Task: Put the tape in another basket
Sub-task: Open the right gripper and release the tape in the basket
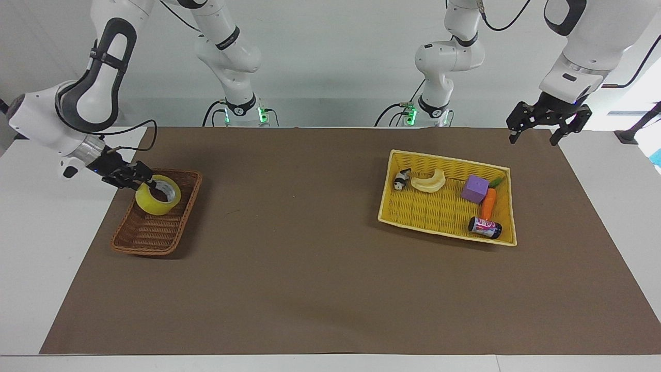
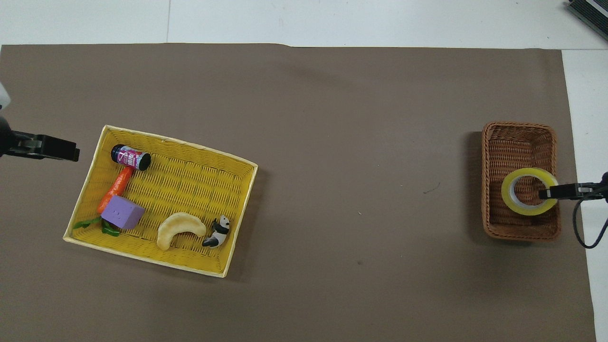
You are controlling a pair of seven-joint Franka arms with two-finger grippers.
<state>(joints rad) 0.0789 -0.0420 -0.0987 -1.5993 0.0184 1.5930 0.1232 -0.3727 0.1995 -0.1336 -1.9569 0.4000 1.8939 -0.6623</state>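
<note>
Facing view: the tape is pinched at its rim by the right end effector, held up over about the middle of the basket. It should be lowered until the roll is borne by the weave, then released.

Overhead view: the tape lies within the basket's outline. The left end effector, fingers apart, waits beside the yellow basket.

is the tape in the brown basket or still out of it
Still out of it: the tape hangs over about the middle of the brown basket, with the right gripper shut on its rim.
</note>
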